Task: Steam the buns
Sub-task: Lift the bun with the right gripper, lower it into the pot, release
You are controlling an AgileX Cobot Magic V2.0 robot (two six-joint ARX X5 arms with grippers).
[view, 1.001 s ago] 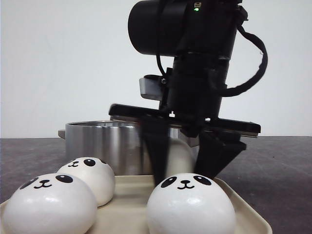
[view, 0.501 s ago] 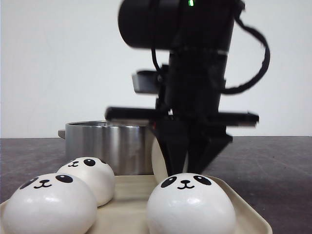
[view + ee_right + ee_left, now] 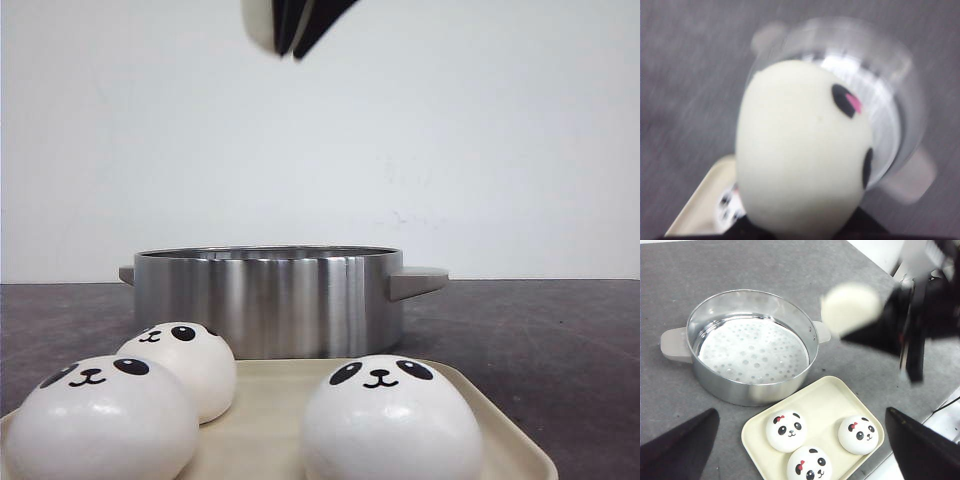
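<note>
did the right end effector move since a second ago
Yes. It went straight up with a bun: earlier its fingers reached down to the tray in front of the steamer pot; now the right end effector is far above the pot, at the frame's top edge.

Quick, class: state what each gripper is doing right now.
Left gripper: open, holding nothing.
Right gripper: closed on a panda bun, lifted above the steamer pot.
</note>
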